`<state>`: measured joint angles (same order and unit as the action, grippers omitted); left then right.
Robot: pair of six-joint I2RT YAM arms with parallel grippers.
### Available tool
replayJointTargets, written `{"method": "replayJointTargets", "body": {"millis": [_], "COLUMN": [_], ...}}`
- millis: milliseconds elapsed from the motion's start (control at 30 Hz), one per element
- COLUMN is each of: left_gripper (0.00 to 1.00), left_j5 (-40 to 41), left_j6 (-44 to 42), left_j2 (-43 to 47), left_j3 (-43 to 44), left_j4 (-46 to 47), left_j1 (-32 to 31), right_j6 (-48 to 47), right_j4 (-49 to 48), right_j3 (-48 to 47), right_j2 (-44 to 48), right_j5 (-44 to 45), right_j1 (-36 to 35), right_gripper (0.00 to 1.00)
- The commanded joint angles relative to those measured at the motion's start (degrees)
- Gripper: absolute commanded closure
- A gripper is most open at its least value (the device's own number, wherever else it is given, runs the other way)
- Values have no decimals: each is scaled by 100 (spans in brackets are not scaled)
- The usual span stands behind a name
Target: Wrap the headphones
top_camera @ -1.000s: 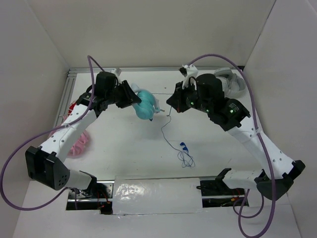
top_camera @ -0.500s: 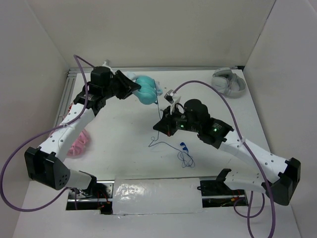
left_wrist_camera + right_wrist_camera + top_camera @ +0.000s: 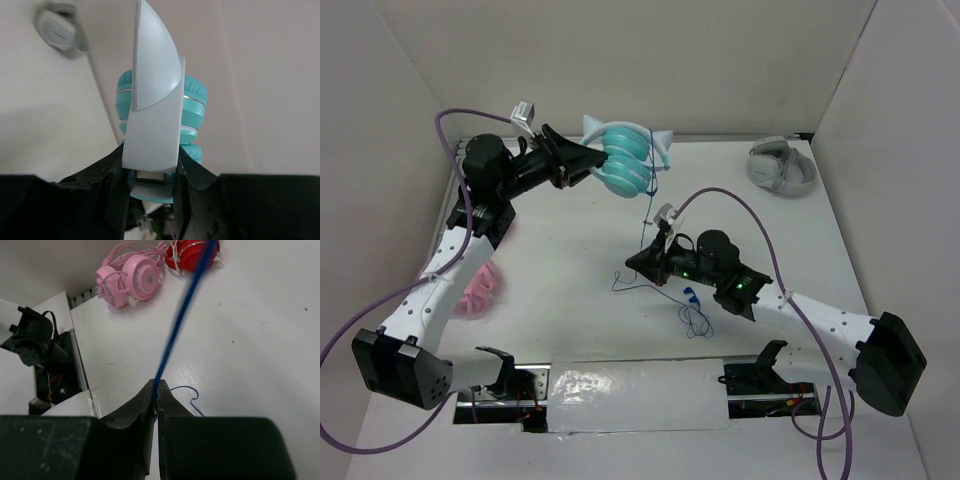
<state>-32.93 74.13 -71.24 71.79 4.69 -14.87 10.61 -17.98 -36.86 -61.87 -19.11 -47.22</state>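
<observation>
The teal headphones (image 3: 623, 158) with a white cat-ear headband are held up in the air at the back of the table by my left gripper (image 3: 582, 163), which is shut on the headband (image 3: 152, 135). Their thin blue cable (image 3: 647, 215) hangs taut down to my right gripper (image 3: 633, 266), which is shut on it well above the table's middle. In the right wrist view the cable (image 3: 182, 315) runs up from between the closed fingers (image 3: 142, 400). The cable's loose end (image 3: 694, 312) lies coiled on the table near the front.
Grey-white headphones (image 3: 782, 165) lie at the back right. Pink headphones (image 3: 478, 292) lie at the left edge; in the right wrist view they (image 3: 131, 276) sit beside red headphones (image 3: 192, 252). White walls enclose three sides.
My left gripper has lifted the headphones up and toward the back, turning them. My right gripper has moved forward and down along the cable, which is now pulled straight.
</observation>
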Motion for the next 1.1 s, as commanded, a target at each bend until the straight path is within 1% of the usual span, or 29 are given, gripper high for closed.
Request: {"method": "replayJointTargets", "body": {"millis": [0, 33, 67, 133, 200, 333, 467, 533, 567, 633, 667, 700, 733, 767, 800, 833, 867, 900, 933, 967, 1000, 1033, 1067], "left_gripper": [100, 100, 100, 100, 100, 100, 100, 100, 100, 100, 100, 100, 100, 100, 100, 100, 100, 100, 100, 100, 100, 100, 100], "left_j5": [-1381, -1740, -1883, -2286, -2455, -2841, -3780, -3931, -3993, -3906, -3410, -3405, -3117, -2453, -2081, -1677, -803, -429, -77, 596, 847, 1058, 1356], "left_j6": [804, 935, 1024, 1313, 1524, 1806, 2149, 2106, 2054, 1747, 1215, 1209, 974, 537, 341, 174, -63, -161, -249, -380, -495, -496, -539], "left_j2": [76, 32, -56, -179, -241, -451, -733, -821, -821, -769, -568, -566, -470, -382, -208, -101, 100, 206, 277, 408, 427, 444, 445], "left_j3": [-34, -7, 19, 28, -7, -25, 264, 379, 441, 389, 336, 336, 327, 336, 344, 284, 231, 187, 134, 142, 142, 160, 195], "left_j4": [1630, 1884, 1965, 2385, 2659, 3230, 3828, 3812, 3629, 3496, 3025, 3020, 2777, 2235, 2055, 1949, 1870, 1843, 1834, 1738, 1737, 1737, 1668], "left_j1": [81, 81, 81, 72, 38, -94, -209, -288, -314, -419, -437, -437, -420, -359, -315, -297, -279, -279, -279, -279, -288, -288, -279], "right_j6": [-24, 37, 185, 371, 634, 811, 942, 1039, 1066, 1092, 1066, 1066, 1048, 1048, 1100, 1118, 1179, 1319, 1373, 1452, 1592, 1619, 1654], "right_j4": [-1514, -1725, -1779, -2304, -2831, -3010, -3159, -3203, -3229, -3212, -3160, -3159, -3003, -2888, -2756, -2607, -2449, -2352, -2264, -2002, -1782, -1779, -1562], "right_j3": [118, 127, 118, 214, 372, 224, -57, -233, -295, -427, -392, -340, -278, -182, 45, 178, 336, 633, 767, 977, 1057, 1119, 1189], "right_j2": [-115, -141, -185, -203, -282, -772, -1143, -1397, -1477, -1627, -1549, -1452, -1347, -1180, -813, -618, -399, -22, 138, 479, 622, 771, 1034], "right_j5": [39, 135, 188, 259, 321, 312, 189, 84, -99, -241, -433, -435, -453, -453, -270, -207, -128, 151, 275, 416, 696, 785, 847], "right_j1": [29, 38, 38, 55, 64, 82, 230, 318, 362, 389, 389, 389, 389, 380, 372, 363, 319, 301, 266, 231, 222, 231, 222], "right_gripper": [88, 88, 88, 87, 84, 82, 81, 81, 81, 84, 90, 90, 95, 97, 100, 100, 100, 100, 100, 100, 100, 100, 100]}}
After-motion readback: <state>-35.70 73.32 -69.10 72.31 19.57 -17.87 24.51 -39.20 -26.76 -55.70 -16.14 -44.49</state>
